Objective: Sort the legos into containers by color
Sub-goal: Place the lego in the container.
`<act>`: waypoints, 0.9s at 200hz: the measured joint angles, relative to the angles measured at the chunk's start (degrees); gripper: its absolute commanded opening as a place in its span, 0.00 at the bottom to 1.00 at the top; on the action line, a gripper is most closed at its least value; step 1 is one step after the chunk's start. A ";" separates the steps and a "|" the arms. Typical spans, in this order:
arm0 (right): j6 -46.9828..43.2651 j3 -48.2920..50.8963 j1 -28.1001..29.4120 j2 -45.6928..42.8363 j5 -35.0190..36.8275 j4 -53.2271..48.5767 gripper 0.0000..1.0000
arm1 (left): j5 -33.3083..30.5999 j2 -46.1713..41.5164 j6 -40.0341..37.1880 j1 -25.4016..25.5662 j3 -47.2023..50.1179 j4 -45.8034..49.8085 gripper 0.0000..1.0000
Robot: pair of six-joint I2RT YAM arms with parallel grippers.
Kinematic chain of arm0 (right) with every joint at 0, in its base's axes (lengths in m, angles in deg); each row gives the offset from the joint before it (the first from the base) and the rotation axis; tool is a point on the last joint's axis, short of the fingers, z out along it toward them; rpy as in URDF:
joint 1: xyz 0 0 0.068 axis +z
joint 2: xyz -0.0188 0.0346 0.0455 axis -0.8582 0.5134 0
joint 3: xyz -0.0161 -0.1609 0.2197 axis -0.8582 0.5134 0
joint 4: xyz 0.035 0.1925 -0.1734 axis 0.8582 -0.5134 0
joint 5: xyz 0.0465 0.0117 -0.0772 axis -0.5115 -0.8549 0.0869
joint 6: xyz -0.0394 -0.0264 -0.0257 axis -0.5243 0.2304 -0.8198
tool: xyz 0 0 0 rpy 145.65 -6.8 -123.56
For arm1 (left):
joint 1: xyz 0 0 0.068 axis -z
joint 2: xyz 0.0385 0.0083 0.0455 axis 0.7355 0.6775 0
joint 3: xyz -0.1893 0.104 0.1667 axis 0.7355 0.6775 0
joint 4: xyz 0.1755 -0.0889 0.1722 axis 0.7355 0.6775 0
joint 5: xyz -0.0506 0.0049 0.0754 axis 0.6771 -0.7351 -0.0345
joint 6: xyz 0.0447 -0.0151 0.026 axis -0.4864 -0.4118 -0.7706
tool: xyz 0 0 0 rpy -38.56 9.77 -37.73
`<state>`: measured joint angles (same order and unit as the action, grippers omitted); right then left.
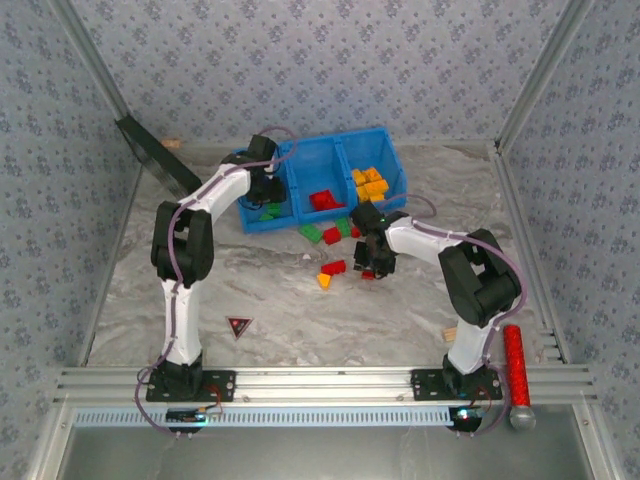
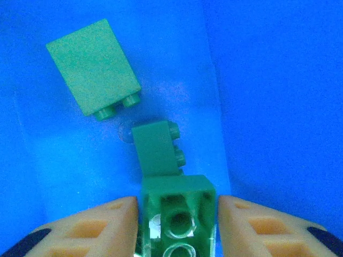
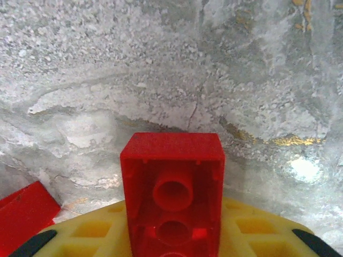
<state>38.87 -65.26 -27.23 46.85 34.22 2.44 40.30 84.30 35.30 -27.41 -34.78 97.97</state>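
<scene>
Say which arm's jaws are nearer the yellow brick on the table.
Right. The jaws of the right arm, on a red brick, are just right of the yellow brick; those of the left arm are in the blue bin's left compartment.

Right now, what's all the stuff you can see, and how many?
bin: one, blue, back of table.
green legos: two in left compartment, two loose before the bin.
red legos: several, middle compartment; few loose on table.
yellow legos: several, right compartment; one loose.
panel: one, black, back left.
sticker: one, red-black triangle, front left.
blocks: two, tan, front right and back left.
rod: one, red, right edge.
left fingers: two, orange, in left compartment, green lego between them.
right fingers: two, yellow, over table, shut on red lego.
</scene>
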 measured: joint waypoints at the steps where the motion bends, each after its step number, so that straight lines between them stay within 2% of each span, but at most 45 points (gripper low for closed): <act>1: 0.02 0.00 0.02 0.00 0.02 0.00 0.34 | 0.00 0.00 0.04 0.00 0.00 0.00 0.48; 56: -2.56 -0.04 -0.13 -1.86 1.97 0.98 0.28 | -0.11 -0.48 -0.24 0.07 -0.79 1.66 0.51; 90: -5.68 -2.12 -0.24 -6.16 3.26 -1.53 0.26 | -0.13 -4.98 -1.36 0.74 -0.98 3.26 0.53; 133: -12.92 -10.49 -0.28 -8.37 4.52 -3.28 0.26 | 0.11 -16.92 -2.56 3.87 1.29 4.11 0.55; 180: -22.99 -25.16 -0.15 -4.66 7.37 -3.85 0.26 | 0.04 -34.36 -1.53 6.73 18.91 4.09 0.56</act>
<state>15.88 -90.42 -27.38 42.20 41.59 -1.41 40.34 49.94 33.77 -20.68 -15.88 102.05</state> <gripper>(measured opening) 0.313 0.556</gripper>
